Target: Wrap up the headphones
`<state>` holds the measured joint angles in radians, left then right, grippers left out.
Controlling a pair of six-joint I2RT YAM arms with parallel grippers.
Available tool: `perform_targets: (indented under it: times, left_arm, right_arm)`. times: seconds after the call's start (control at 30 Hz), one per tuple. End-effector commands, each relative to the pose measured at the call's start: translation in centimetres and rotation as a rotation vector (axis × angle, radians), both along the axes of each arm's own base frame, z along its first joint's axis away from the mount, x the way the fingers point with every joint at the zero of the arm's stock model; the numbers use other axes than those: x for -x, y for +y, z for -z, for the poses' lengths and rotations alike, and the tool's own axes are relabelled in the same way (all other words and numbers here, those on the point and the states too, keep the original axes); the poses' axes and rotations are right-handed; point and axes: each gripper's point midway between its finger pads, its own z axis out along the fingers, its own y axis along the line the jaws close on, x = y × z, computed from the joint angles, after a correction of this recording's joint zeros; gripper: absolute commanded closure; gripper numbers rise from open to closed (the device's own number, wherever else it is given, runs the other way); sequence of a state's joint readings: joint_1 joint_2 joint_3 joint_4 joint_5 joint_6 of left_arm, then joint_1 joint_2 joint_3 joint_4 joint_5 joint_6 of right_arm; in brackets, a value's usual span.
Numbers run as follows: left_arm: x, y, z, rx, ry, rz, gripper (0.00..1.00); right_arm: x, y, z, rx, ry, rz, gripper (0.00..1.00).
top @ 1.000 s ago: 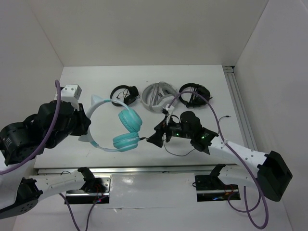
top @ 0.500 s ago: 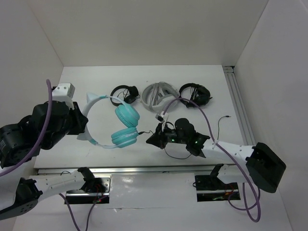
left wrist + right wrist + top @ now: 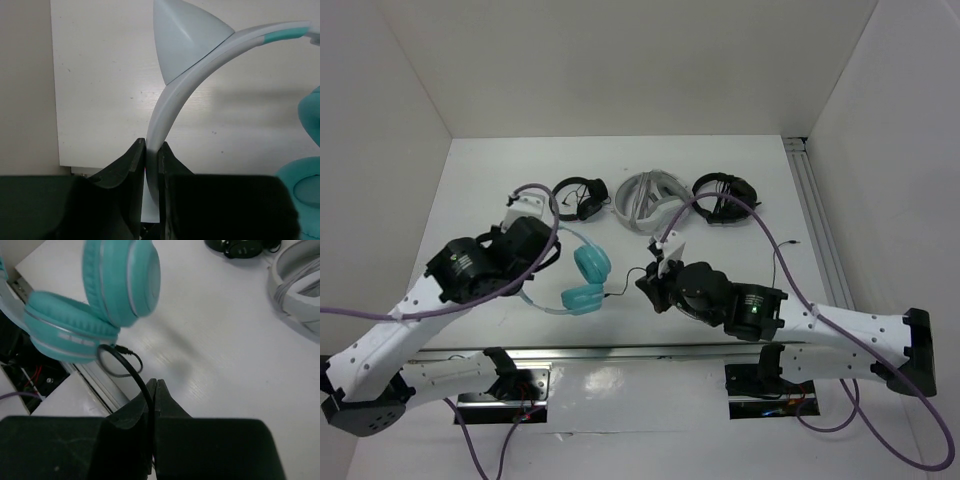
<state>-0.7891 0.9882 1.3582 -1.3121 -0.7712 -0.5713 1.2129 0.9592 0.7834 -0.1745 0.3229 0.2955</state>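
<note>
The headphones [image 3: 585,280] have teal ear cups and a thin white headband with an ear-like point [image 3: 185,40]. They hang above the table's front middle. My left gripper [image 3: 533,250] is shut on the headband [image 3: 170,100], which rises from between its jaws [image 3: 151,145]. The thin black cable [image 3: 620,293] runs from the lower cup [image 3: 65,335] in a small loop to my right gripper [image 3: 648,283]. That gripper [image 3: 154,382] is shut, with the cable [image 3: 127,365] pinched between its fingertips. The rest of the cable is hidden under the right arm.
Along the back of the table lie a small black headset [image 3: 578,193], white-grey headphones [image 3: 648,200] and another black pair [image 3: 725,195]. A metal rail [image 3: 815,220] runs down the right side. The table's front edge [image 3: 620,350] is just below both grippers.
My right gripper has shut on the cable close to the lower ear cup. The left arm has swung down toward the table, carrying the headphones by the headband.
</note>
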Motion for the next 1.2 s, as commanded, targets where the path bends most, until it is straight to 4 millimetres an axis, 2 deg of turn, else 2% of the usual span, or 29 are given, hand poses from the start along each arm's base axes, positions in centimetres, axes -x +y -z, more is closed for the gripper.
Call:
perform_targets:
  times: [0.0, 0.03, 0.13, 0.27, 0.4, 0.47, 0.5, 0.67, 0.87, 0.97, 1.17]
  left_arm:
    - [-1.9, -2.7, -0.7, 0.038, -0.072, 0.065, 1.00]
    - [-2.0, -3.6, -0.5, 0.048, -0.071, 0.099, 1.00]
    - [-1.2, -7.3, 1.9, 0.022, 0.026, 0.317, 1.00]
    - [0.4, -11.3, 3.2, 0.034, 0.098, 0.518, 1.00]
    - [3.7, -15.4, 3.7, 0.085, 0.152, 0.762, 1.00]
    - [5.2, -16.6, 3.9, 0.111, 0.177, 0.854, 1.00]
    - [6.0, -16.9, 4.3, 0.099, 0.194, 0.895, 1.00]
    - [6.4, -17.5, 4.5, 0.118, 0.215, 0.918, 1.00]
    - [6.6, -17.6, 3.0, 0.160, 0.174, 0.944, 1.00]
    - [8.2, -18.0, 1.6, 0.242, 0.168, 1.030, 1.00]
    - [11.0, -18.6, 0.1, 0.343, 0.184, 1.196, 1.00]
  right_arm:
    - [-0.6, -1.9, -0.7, 0.146, -0.037, 0.114, 1.00]
    - [-0.6, -2.1, -1.1, 0.155, -0.045, 0.123, 1.00]
    - [-0.2, -2.5, -2.3, 0.177, -0.066, 0.125, 1.00]
    - [-0.5, -3.1, -2.4, 0.250, -0.099, 0.124, 1.00]
    - [-1.4, -3.6, -1.7, 0.327, -0.119, 0.171, 1.00]
    - [-1.4, -3.5, -1.4, 0.346, -0.123, 0.167, 1.00]
    - [-1.6, -3.6, -1.4, 0.354, -0.132, 0.171, 1.00]
    - [-1.5, -3.4, -1.1, 0.362, -0.127, 0.162, 1.00]
    - [-1.4, -3.7, -0.4, 0.367, -0.134, 0.158, 0.99]
    - [-1.0, -3.2, -0.5, 0.354, -0.138, 0.111, 0.96]
    - [0.7, 0.0, -1.3, 0.258, -0.151, -0.065, 0.89]
